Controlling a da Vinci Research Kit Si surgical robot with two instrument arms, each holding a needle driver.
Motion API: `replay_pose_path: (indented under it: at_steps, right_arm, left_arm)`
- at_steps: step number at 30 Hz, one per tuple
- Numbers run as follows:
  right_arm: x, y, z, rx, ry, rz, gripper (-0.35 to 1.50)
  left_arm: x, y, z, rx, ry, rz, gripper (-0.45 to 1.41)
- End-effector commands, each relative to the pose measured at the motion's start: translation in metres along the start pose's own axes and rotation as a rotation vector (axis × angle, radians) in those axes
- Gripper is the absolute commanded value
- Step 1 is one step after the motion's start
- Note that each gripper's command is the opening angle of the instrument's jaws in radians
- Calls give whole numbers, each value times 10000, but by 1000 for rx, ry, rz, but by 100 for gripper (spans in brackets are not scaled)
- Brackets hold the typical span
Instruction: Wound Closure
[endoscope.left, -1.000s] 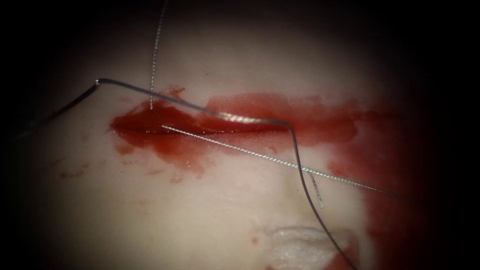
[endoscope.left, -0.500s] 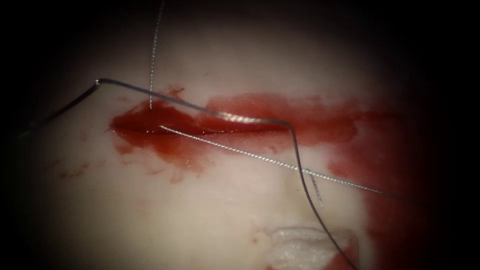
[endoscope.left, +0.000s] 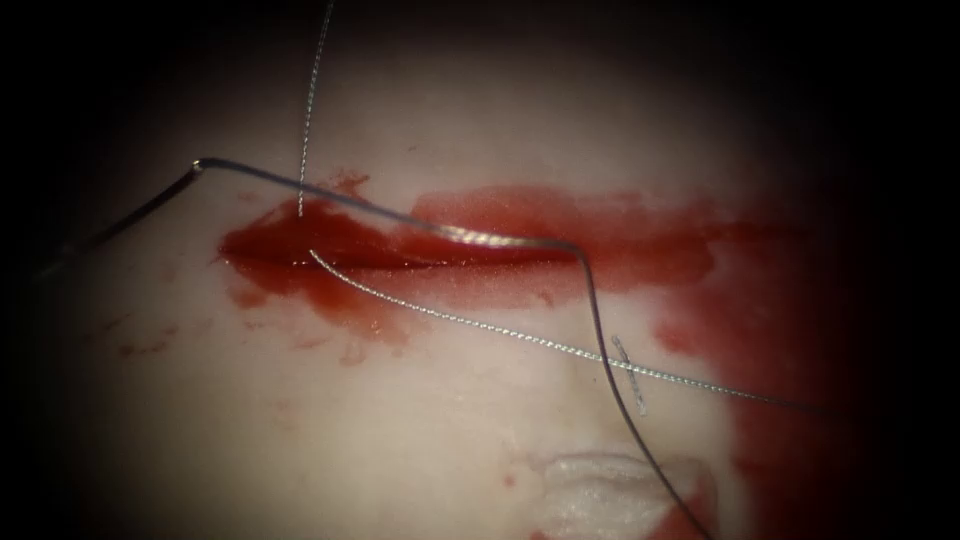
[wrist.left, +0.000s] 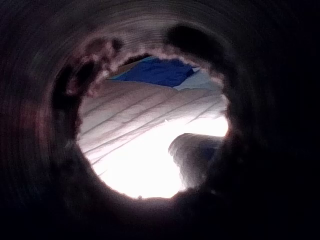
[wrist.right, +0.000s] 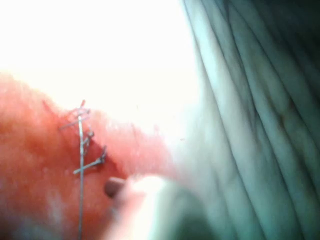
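Observation:
The tissue (endoscope.left: 400, 420) carries a horizontal cut (endoscope.left: 400, 262) pooled with red fluid (endoscope.left: 620, 235). A braided thread (endoscope.left: 520, 338) leaves the cut's left part and runs in a slack curve down to the right, off into the dark. A second braided length (endoscope.left: 308, 110) rises from the cut's left end straight up out of the picture. A dark smooth strand (endoscope.left: 470, 236) arches over the cut from the far left, then drops to the lower edge. In the right wrist view, knotted stitches (wrist.right: 82, 115) sit on red tissue beside a blurred pale shape (wrist.right: 150, 200). My left tool's jaws are shut.
A short cut end of thread (endoscope.left: 630, 378) lies below the cut on its right, under the slack thread. A white fibrous patch (endoscope.left: 600, 495) sits at the lower edge. In the left wrist view there are pale folded drapes (wrist.left: 150, 115) and a blue cloth (wrist.left: 160, 72).
The braided thread running to the right was taut and straight; now it sags lower in a curve and crosses the short cut end further down. The dark strand and upright thread have not moved.

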Motion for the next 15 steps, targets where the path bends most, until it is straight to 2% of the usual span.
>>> replay_pose_path:
  at_steps: [1, 3, 5, 8, 11, 15]
  right_arm:
    - [50, -1, 19, -5, 21, -29, 101]
    - [91, -9, 44, 50, 85, -17, 101]
    - [129, -24, 75, 25, 138, -58, 95]
    - [164, -40, 108, -8, 181, -70, 95]
    - [196, -51, 137, 23, 210, -69, 100]
    - [233, -63, 167, 93, 235, -65, 95]
  left_arm:
    - [-10, -9, 4, 4, -3, 6, -45]
    - [-9, -9, 5, 4, -4, 6, -45]
    - [-9, -9, 5, 4, -4, 6, -45]
    - [-9, -9, 5, 4, -4, 6, -45]
    - [-9, -9, 4, 4, -3, 6, -45]
    - [-9, -9, 5, 4, -3, 6, -45]
